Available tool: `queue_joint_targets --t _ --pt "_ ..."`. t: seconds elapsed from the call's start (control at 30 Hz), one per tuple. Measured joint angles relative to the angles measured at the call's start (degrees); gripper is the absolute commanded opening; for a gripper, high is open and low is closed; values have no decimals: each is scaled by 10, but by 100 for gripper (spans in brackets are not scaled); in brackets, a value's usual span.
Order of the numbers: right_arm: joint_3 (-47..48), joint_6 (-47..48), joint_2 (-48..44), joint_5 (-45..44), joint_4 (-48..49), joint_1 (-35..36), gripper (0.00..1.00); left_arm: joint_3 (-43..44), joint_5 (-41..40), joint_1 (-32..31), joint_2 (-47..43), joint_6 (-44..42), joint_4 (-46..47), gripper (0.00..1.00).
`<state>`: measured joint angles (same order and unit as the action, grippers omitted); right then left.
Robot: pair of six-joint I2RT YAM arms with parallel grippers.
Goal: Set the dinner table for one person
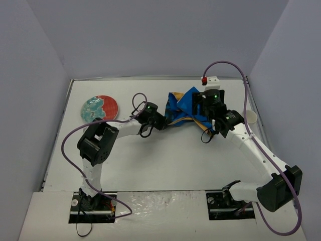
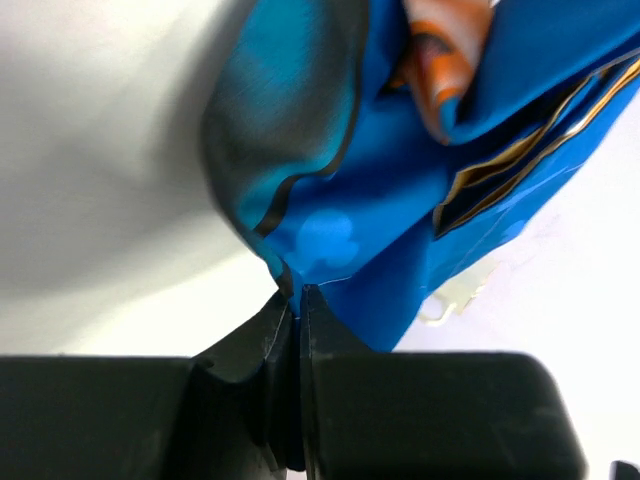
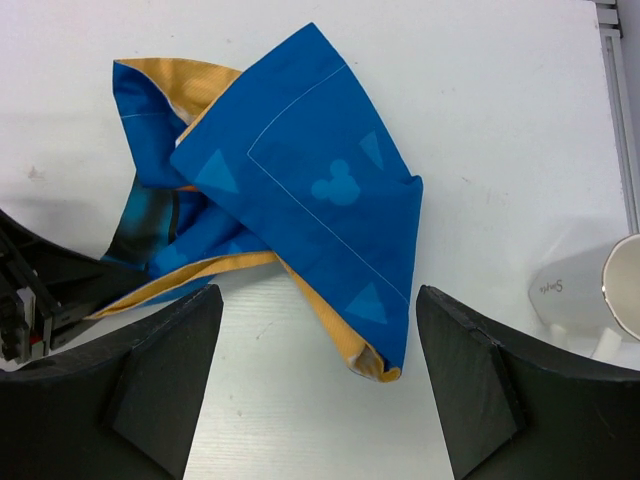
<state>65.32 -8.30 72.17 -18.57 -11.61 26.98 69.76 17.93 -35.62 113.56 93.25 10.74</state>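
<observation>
From above: the left end effector (image 1: 163, 122) is clamped on the near-left edge of a crumpled blue placemat (image 1: 183, 105). The right end effector (image 1: 206, 103) hangs over the cloth's other side. The white tabletop (image 1: 165, 160) spreads beneath both. A red-and-teal plate (image 1: 100, 108) sits well to the left of the left end effector, and a white cup (image 1: 251, 117) stands to the right of the right one. Neither is on the mat.

Left wrist: the left end effector (image 2: 298, 295) has its jaws pressed together on a thin edge of the placemat (image 2: 380, 200). The cloth rises in blue and orange folds just ahead of the fingertips. Bare tabletop (image 2: 100, 150) shows to the left of them.

Right wrist: the right end effector (image 3: 318, 300) has its jaws wide apart and holds nothing. The placemat (image 3: 320, 190) lies folded over itself just ahead of and between the fingers, with its yellow underside showing along the edges. The cup (image 3: 600, 295) stands just off the right finger, and the tabletop (image 3: 480, 100) lies below.

Progress looks early. The mat is gripped on one side only and not yet spread flat. Left to do, by the look of it: a second grip, pulling the cloth flat, then setting the plate and cup on or beside it. No cutlery can be seen in any view.
</observation>
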Motion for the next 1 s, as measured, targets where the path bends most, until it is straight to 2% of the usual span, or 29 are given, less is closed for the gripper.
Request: queue_joint_targets --t 0.1,0.27,0.4,0.57,0.8,1.0 --pt "3 -2 0 17 -2 0 76 -32 -2 0 -37 -34 -24 0" --pt "46 -1 30 70 -4 1 77 -101 -2 6 -162 -152 -105 0" --pt "81 7 82 110 5 14 79 -146 -7 17 -247 -244 -171 0" --pt "134 22 179 145 3 52 80 -184 -40 35 -296 -352 -269 0" --pt "197 69 312 175 6 127 79 -240 -58 57 -347 -403 -314 0" --pt "279 134 402 264 18 136 79 -296 -53 83 -370 -408 -312 0"
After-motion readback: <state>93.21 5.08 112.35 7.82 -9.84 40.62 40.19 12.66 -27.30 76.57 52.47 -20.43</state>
